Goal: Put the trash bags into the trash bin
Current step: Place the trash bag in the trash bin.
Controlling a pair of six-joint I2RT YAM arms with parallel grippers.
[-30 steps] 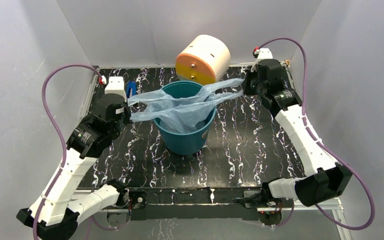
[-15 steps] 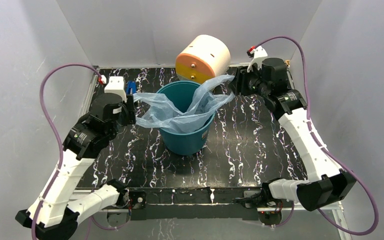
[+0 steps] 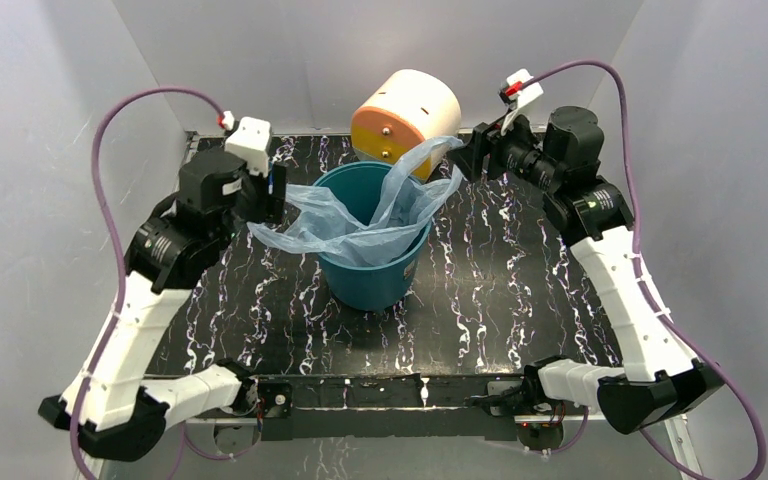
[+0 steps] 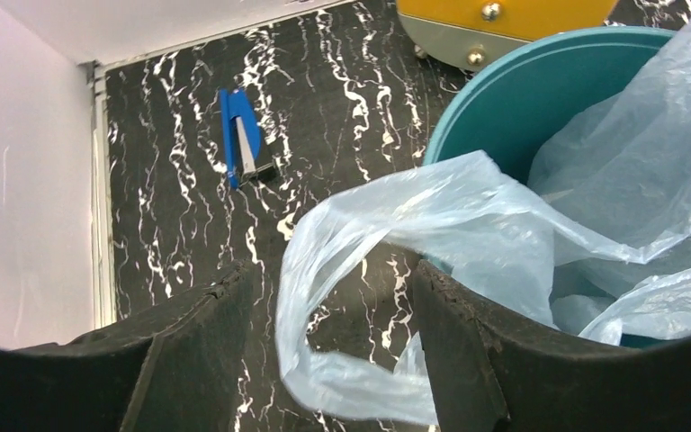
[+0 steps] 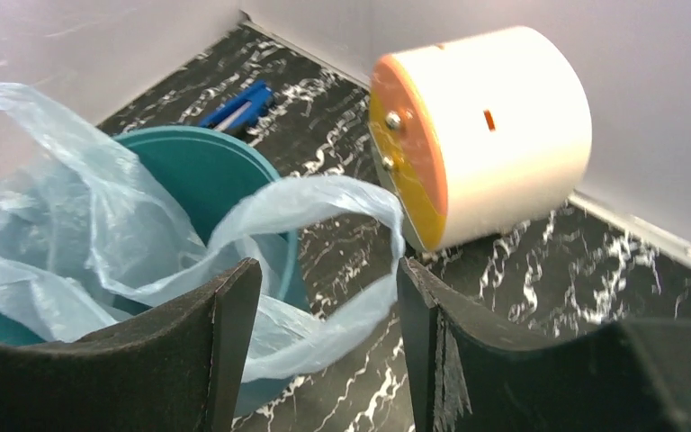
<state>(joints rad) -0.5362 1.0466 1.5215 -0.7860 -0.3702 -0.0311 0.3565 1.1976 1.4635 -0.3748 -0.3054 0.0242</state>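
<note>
bright, diffuse light from above, soft shadows on the table, wrist views partly blurred.

The teal bin stands upright. A crumpled pale-blue bag sits inside, handle loops hanging over both sides.

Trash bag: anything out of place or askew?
Yes. The trash bag sits only partly inside the trash bin; its handle loops spill over the rim on both sides. The cream drum lies on its side.

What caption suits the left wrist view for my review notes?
Open left end effector frames a handle loop of the light-blue bag, draped over the rim of the teal bin.
</note>
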